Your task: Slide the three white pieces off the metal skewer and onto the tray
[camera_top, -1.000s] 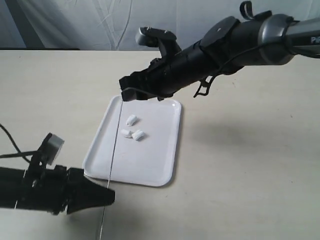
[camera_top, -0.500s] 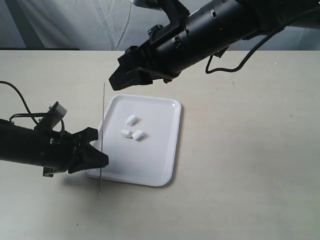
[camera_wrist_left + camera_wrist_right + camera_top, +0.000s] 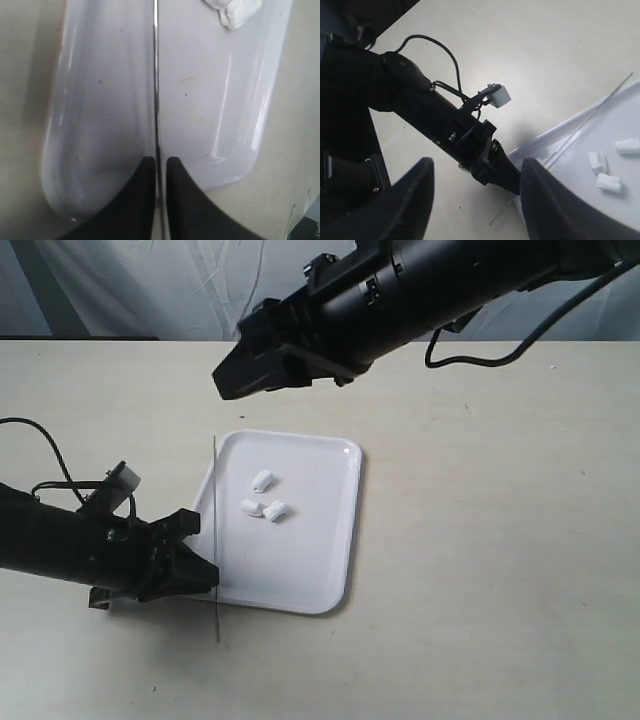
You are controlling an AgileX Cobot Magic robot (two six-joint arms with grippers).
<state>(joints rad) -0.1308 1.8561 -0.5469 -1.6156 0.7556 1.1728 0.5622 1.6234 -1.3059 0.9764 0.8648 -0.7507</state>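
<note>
The left gripper has its two dark fingers drawn almost together, with only a sliver of gap, and that gap is filled by the metal skewer, so it is pinched on the rod close to one end. A short stub sticks out on the near side of the fingers, and the long part runs on past them. The stretch of rod that shows is bare, with no bead on it. The skewer does not stand upright but reaches out over the tray. Just beyond the fingertips lies the white plastic tray, its nearest rounded corner right under the tips. Farther out on the tray floor, off to one side of the rod and clear of it, the three white pieces lie in a loose cluster, two of them touching or nearly so and the third just apart. Well beyond them, above the tray's far end and raised off the table, hangs the right gripper. Its wrist view shows its fingers spread wide with nothing between them. Judging from this, the sliding itself looks done, since all three pieces are on the tray and off the rod. The step in hand seems to be dealing with the empty skewer. The next move probably calls for lowering it gently somewhere clear of the beads and opening the fingers without flicking the rod into them.
</note>
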